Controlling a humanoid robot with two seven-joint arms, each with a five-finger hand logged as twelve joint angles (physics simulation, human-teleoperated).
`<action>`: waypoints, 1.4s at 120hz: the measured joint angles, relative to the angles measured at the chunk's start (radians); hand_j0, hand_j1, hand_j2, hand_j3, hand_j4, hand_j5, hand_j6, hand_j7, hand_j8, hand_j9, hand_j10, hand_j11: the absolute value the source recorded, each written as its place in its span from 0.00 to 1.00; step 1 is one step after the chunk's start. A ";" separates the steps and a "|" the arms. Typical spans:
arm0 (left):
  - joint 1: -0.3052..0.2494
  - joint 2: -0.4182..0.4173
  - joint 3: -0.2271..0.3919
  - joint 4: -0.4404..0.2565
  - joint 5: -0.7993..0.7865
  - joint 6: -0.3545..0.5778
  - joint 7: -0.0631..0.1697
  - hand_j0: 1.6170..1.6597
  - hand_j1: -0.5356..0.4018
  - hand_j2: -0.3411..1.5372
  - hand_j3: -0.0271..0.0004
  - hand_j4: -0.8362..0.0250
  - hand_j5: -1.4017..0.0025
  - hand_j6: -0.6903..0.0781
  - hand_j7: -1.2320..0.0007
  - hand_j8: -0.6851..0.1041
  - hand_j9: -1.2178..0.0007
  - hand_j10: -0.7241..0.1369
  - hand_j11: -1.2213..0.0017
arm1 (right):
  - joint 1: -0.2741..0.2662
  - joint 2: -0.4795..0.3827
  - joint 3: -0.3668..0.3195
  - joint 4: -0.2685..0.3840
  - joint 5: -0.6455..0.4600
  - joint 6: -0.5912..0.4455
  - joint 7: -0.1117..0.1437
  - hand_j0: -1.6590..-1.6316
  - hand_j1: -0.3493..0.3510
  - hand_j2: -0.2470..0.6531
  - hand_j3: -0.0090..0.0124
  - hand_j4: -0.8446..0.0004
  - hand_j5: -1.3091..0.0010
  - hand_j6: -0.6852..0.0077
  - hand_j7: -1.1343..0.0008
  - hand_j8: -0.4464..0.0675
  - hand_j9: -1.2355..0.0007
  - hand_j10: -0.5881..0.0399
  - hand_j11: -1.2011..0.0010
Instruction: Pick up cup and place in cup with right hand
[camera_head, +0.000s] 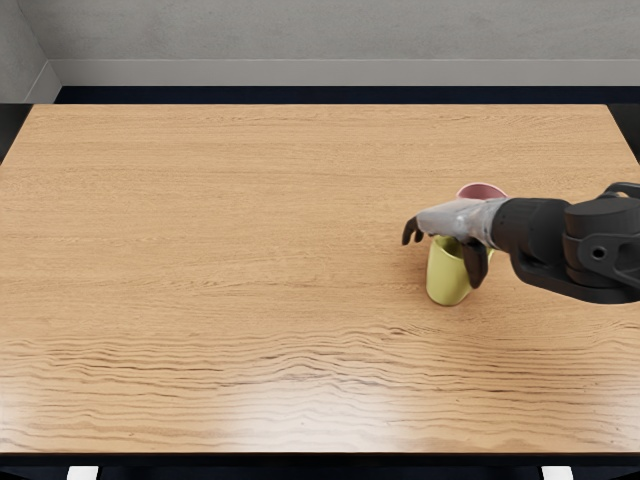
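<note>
1. Yellow on the nearer cup (447, 284): saw it on the right-hand part of the bench (220, 210), mouth upward, with part of its rim hidden under the right hand (450, 240). Made out a bit of the same yellow past the thumb, probably its handle.
2. Found the right hand above that cup, palm side down, with a pale back and dark fingers (410, 231). Read it as loosely open, with the foremost fingers bent downward to the left of the cup, apart from its wall.
3. Saw the thumb (476, 263) hanging in front of the cup's right side; could not tell about any touch there.
4. Spotted a pink cup (482, 190) just behind the hand, farther back on the bench. Saw only its upper part, mouth upward, and did not see the yellow one inside it.
5. Followed the dark right arm (600, 250) in from the right edge, level with the two cups.
6. Noted wood grain across the bench, bright glare near its front edge, and a grey wall (320, 28) with a paler skirting (320, 72) behind.
</note>
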 joint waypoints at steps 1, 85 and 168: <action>0.000 0.000 0.000 0.000 0.000 0.000 0.000 0.96 0.94 0.18 0.99 0.97 1.00 0.90 1.00 0.87 1.00 0.84 1.00 | 0.000 -0.001 0.000 0.000 0.000 0.000 0.000 0.04 0.50 0.23 0.42 0.66 0.72 0.57 0.68 0.31 0.70 0.48 0.69; 0.004 0.000 -0.002 0.000 0.000 0.000 0.000 0.96 0.94 0.18 0.99 0.97 1.00 0.90 1.00 0.87 1.00 0.84 1.00 | 0.007 -0.001 0.012 0.000 0.001 0.004 -0.001 0.25 0.58 0.19 0.41 0.47 0.53 0.45 0.47 0.35 0.50 0.50 0.49; -0.004 0.000 0.003 -0.001 0.000 0.000 0.000 0.96 0.94 0.18 0.99 0.97 1.00 0.90 1.00 0.87 1.00 0.84 1.00 | 0.209 0.043 0.015 -0.090 0.196 0.034 0.000 0.24 0.62 0.22 0.42 0.43 0.49 0.52 0.43 0.45 0.46 0.54 0.44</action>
